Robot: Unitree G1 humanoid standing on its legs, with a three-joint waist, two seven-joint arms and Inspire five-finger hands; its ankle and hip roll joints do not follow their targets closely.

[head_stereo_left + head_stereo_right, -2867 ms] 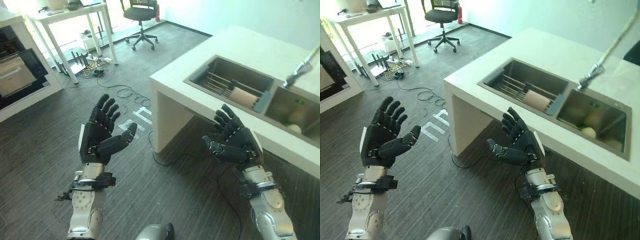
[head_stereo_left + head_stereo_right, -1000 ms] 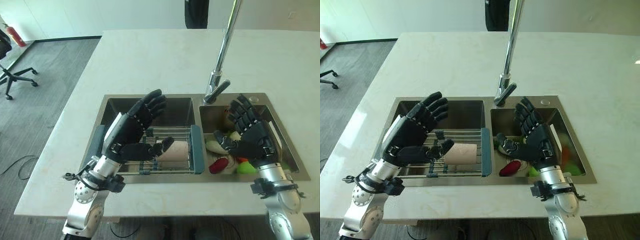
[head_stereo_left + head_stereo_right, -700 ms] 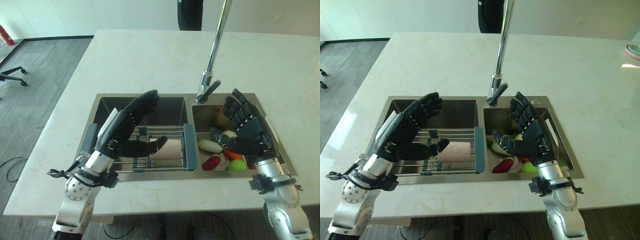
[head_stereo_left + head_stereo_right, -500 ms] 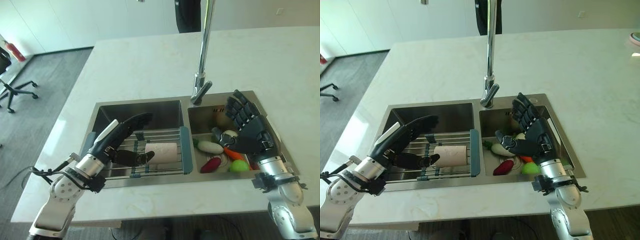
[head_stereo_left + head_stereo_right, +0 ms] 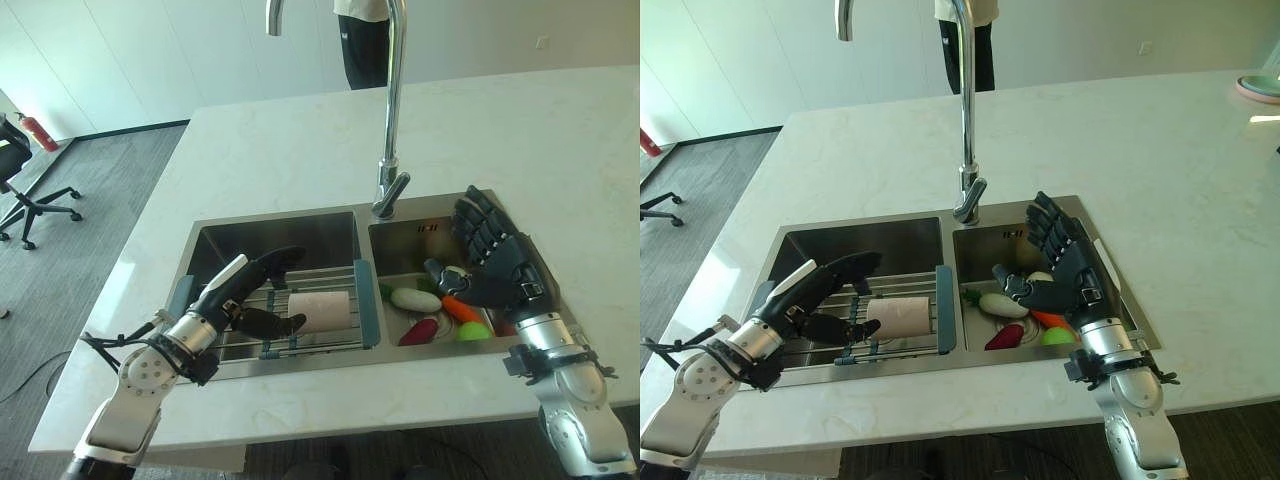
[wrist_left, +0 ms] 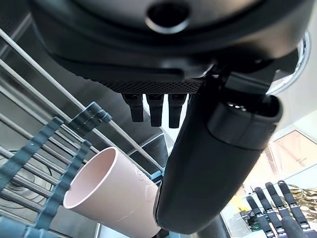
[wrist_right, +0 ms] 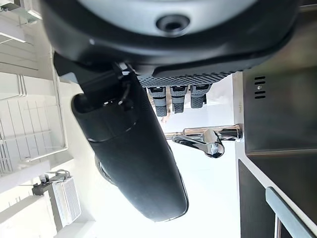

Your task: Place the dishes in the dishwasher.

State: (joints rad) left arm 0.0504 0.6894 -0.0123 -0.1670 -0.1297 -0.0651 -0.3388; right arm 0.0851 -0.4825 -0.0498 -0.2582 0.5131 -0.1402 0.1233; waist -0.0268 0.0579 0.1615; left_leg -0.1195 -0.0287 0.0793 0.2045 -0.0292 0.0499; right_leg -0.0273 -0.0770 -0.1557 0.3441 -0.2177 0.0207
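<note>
While both hands [image 5: 245,290] [image 5: 497,268] hang open and empty, a smooth, seemingly plastic pink cup [image 5: 320,311] lies on wire rack [image 5: 300,283].

Two silver-grey arms are seen, each built of rounded metallic segments and ended by a dark collar at the wrist. The left hand [image 5: 232,296] is black, with segmented fingers and a white cover along its back. The right hand [image 5: 500,272] is likewise black and ribbed. A textured black pad is shown under each wrist camera.
</note>
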